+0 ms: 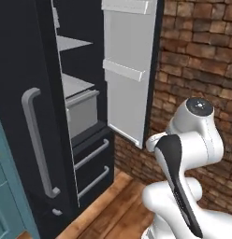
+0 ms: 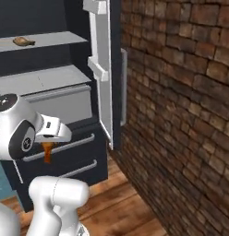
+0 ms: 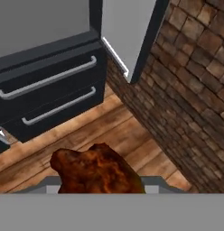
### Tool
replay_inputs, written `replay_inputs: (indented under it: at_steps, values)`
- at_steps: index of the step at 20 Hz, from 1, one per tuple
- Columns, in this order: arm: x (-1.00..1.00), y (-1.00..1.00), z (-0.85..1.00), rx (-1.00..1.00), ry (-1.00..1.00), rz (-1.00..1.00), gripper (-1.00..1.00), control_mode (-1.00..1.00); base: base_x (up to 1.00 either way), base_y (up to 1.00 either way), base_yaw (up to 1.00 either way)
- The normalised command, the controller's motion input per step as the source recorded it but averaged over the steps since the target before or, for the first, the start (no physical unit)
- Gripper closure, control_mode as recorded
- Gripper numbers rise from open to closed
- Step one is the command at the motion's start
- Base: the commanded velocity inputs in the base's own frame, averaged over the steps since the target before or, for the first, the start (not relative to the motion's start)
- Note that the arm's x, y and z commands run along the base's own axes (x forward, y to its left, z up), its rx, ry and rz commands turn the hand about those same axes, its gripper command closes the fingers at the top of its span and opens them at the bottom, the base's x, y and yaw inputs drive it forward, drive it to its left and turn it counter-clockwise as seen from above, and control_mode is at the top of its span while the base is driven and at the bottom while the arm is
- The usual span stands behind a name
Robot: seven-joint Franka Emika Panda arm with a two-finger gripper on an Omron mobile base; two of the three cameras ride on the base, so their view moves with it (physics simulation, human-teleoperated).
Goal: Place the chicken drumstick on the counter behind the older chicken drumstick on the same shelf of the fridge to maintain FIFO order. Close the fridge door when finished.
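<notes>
Held in the gripper [image 2: 47, 148], the dark reddish-brown chicken drumstick [image 3: 98, 170] hangs low before the fridge [image 1: 24, 70] drawers, while the older chicken drumstick [image 2: 24, 42] lies well above, on the shelf [image 2: 56, 39], behind the open fridge door [image 1: 129, 70].

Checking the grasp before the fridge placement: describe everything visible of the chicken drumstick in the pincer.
The chicken drumstick is dark reddish-brown with orange glints and a lumpy, roasted-looking surface. In the hand view it sits at the pincer, above the wooden floor before the fridge drawers. In the right base view it hangs as an orange-brown sliver below the hand. Its bone end cannot be made out.
</notes>
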Motion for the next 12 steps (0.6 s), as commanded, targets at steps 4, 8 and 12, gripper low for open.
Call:
replay_inputs:
  at_steps: [4,8,12]
  values:
    - [0.0,0.0,0.0,0.0,0.0,0.0,1.0,1.0,0.71,-0.27,0.56]
    - [0.0,0.0,0.0,0.0,0.0,0.0,1.0,1.0,0.84,-0.14,0.54]
    - [0.0,0.0,0.0,0.0,0.0,0.0,1.0,1.0,0.82,-0.31,0.57]
